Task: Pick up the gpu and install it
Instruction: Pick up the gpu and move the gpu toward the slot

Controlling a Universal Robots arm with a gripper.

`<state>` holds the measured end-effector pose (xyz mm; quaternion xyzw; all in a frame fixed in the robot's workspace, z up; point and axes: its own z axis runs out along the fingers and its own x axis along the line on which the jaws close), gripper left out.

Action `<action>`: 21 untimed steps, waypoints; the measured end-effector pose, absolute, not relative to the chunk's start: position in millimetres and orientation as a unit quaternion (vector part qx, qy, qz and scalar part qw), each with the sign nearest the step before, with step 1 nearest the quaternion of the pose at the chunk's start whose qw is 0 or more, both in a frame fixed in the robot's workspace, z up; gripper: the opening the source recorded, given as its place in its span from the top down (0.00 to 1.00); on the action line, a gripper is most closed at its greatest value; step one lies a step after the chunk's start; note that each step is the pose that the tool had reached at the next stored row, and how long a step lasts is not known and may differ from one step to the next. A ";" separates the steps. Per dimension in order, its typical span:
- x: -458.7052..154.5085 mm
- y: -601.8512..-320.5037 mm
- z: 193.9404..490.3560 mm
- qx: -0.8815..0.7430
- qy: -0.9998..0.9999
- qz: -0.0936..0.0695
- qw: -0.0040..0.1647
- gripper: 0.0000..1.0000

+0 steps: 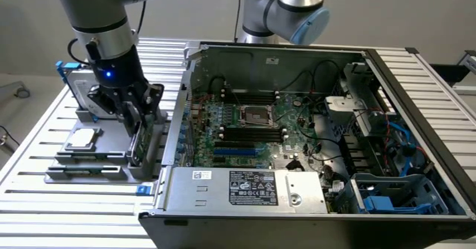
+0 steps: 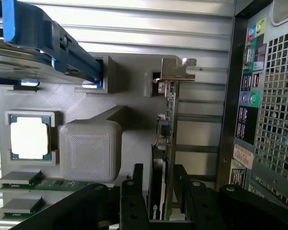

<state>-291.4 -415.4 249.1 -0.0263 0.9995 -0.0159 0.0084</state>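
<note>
The gpu (image 2: pixel 170 115) stands on edge in its slot of the grey holder (image 2: pixel 134 86) on the bench (image 1: pixel 67 215) — just beside the open computer case (image 1: pixel 282 57). The jaws straddle the card from above, closed — one on either side, clamped on it.

Overview and close-up
Exterior view looks down across the computer case (image 1: pixel 262 59); wrist view faces down, near the grey parts holder (image 2: pixel 134 96) both share.
</note>
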 end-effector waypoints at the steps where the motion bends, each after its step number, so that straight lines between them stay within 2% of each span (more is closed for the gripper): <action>1: -291.3 -415.4 247.7 -0.026 0.999 -0.016 0.008 0.61; 17: -289.3 -415.2 241.8 -0.026 1.000 -0.016 0.008 0.61; 18: -289.3 -415.1 241.7 -0.026 1.000 -0.016 0.008 0.63; 19: -289.3 -415.0 241.6 -0.026 1.000 -0.016 0.008 0.70; 21: -289.3 -414.8 241.5 -0.025 1.000 -0.016 0.008 0.74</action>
